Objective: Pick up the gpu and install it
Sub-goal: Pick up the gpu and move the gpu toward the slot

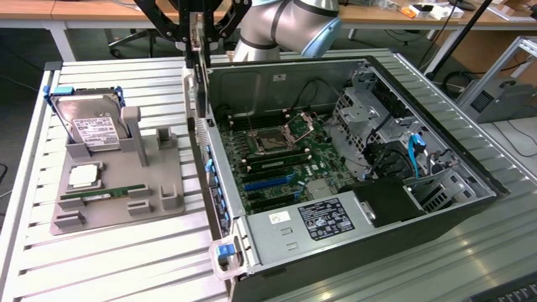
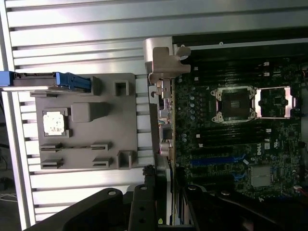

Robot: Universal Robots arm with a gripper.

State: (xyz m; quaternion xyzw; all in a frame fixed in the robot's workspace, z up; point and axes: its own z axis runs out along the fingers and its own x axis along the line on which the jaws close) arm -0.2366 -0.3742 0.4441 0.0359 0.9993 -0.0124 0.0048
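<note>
Biggest worry from here: clipping the gpu (image 1: 195, 88) on the case wall (image 1: 211, 189), dangling upright and edge-on right above it; could also miss the blue slots (image 1: 266, 180) on the motherboard (image 1: 310, 157) if tilted even slightly, or slide loose from such a thin-edge grip; just guessing though; pincer (image 1: 195, 39) partly closed, clamped on the top of the card, touching nothing else; hanging between the grey tray (image 1: 117, 217) on the table (image 1: 109, 264) and the open case (image 1: 277, 78), well apart from the hard drive (image 1: 94, 126).
</note>
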